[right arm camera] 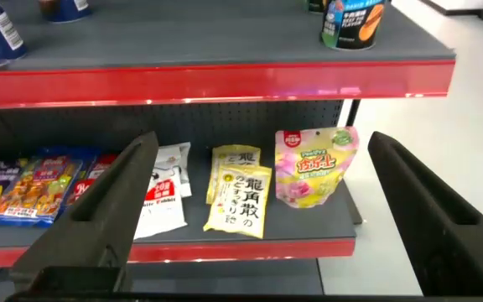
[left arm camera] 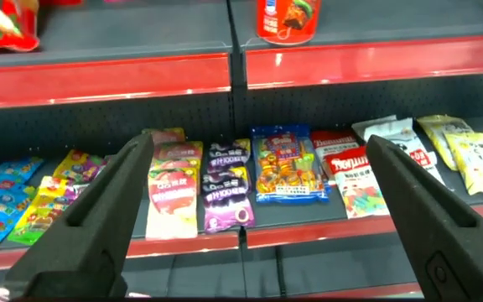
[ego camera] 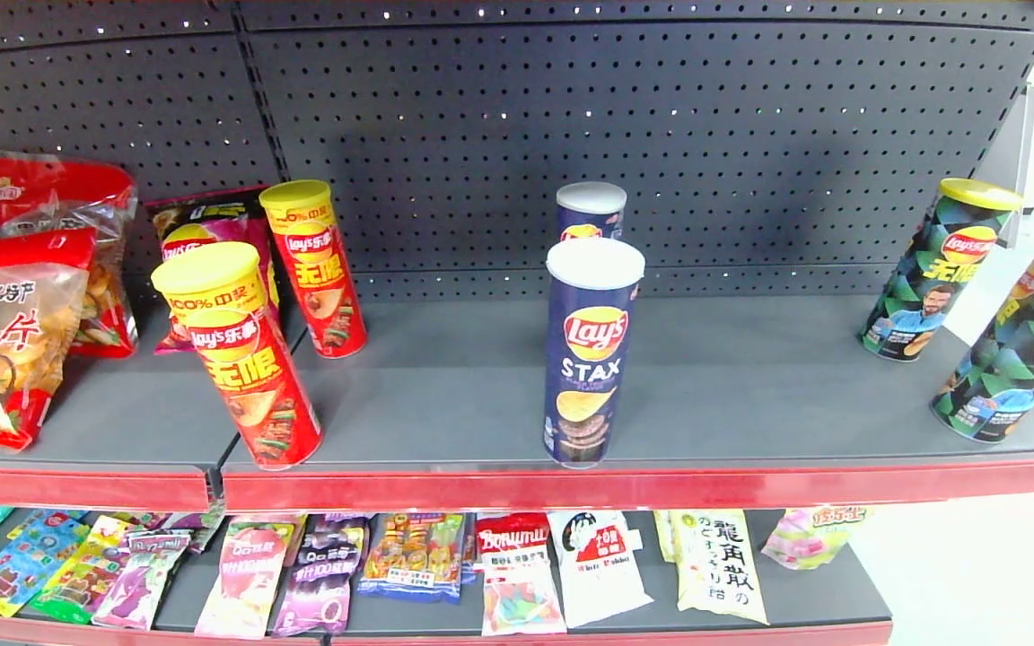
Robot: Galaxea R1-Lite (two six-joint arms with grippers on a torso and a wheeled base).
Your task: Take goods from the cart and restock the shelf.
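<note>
**Upper shelf** (ego camera: 750, 386): grey board with a red front lip. Reference item is the front blue can (ego camera: 591, 350), upright at the lip, mid-board.

- Rear blue can (ego camera: 590, 212): upright, directly behind the front blue can.
- Front red can (ego camera: 239, 354) and rear red can (ego camera: 315, 269): upright, well to the left of the front blue can, one behind the other.
- Snack bags (ego camera: 14, 332): standing farther left of the front blue can, beyond the red pair.
- Near green can (ego camera: 1011, 341) and far green can (ego camera: 934, 269): upright, well to the right of the front blue can, at the board's end.
- Lower shelf (ego camera: 840, 601): beneath the front blue can, with flat packets (ego camera: 517, 565) standing in a row.
- Left gripper (left arm camera: 258, 235): fingers spread wide with nothing between them. It faces the lower shelf, below and left of the front blue can.
- Right gripper (right arm camera: 267, 226): fingers spread wide and empty, below and right of the front blue can.

**Status (judged):** partly stocked. Six cans stand in place, with wide bare board on both sides of the front blue can. No goods are in hand, so the next item has to be fetched from the cart.
</note>
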